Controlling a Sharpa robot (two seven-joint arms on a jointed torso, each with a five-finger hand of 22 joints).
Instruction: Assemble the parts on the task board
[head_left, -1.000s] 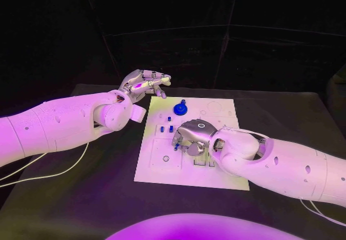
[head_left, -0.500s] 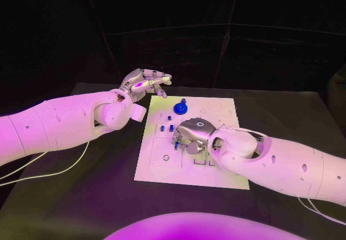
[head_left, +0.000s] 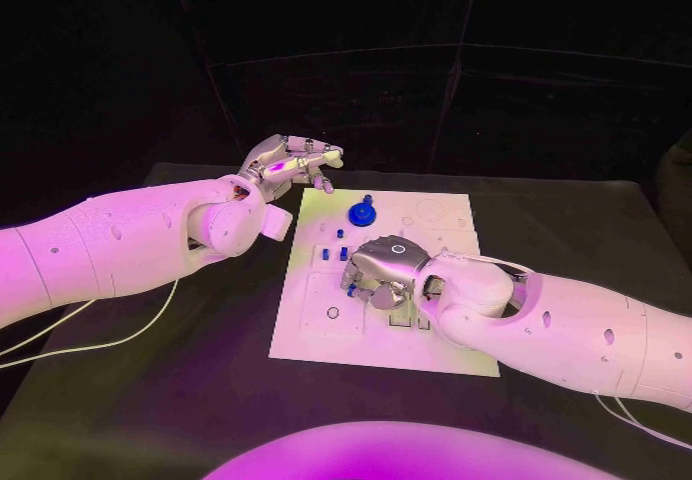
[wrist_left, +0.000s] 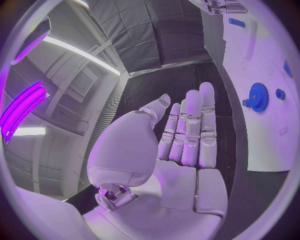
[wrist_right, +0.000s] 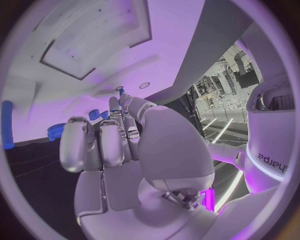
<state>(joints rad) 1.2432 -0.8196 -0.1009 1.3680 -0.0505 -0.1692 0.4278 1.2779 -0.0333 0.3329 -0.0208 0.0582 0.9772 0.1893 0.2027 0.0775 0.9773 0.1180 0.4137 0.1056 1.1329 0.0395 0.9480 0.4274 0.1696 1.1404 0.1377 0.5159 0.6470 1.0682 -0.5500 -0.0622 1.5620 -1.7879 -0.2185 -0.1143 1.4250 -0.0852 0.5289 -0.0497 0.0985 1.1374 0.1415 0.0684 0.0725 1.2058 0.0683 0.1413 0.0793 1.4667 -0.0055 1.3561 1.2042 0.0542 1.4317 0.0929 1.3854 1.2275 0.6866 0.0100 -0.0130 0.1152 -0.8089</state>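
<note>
The white task board (head_left: 378, 340) lies in the middle of the black surface (head_left: 159, 390). The right hand (head_left: 384, 272) hangs over the board's centre, fingers curled downward at a small blue part (head_left: 351, 290); whether they grip it cannot be told. The left hand (head_left: 289, 163) hovers beyond the board's far left corner, fingers straight and holding nothing. A blue gear (head_left: 361, 213) sits near the board's far edge.

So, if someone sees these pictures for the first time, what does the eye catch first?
Probably the right robot hand, curled low over the middle of the white task board with a small blue part at its fingers. Next, the blue gear near the board's far end, and the left robot hand raised beyond its far left corner.
</note>
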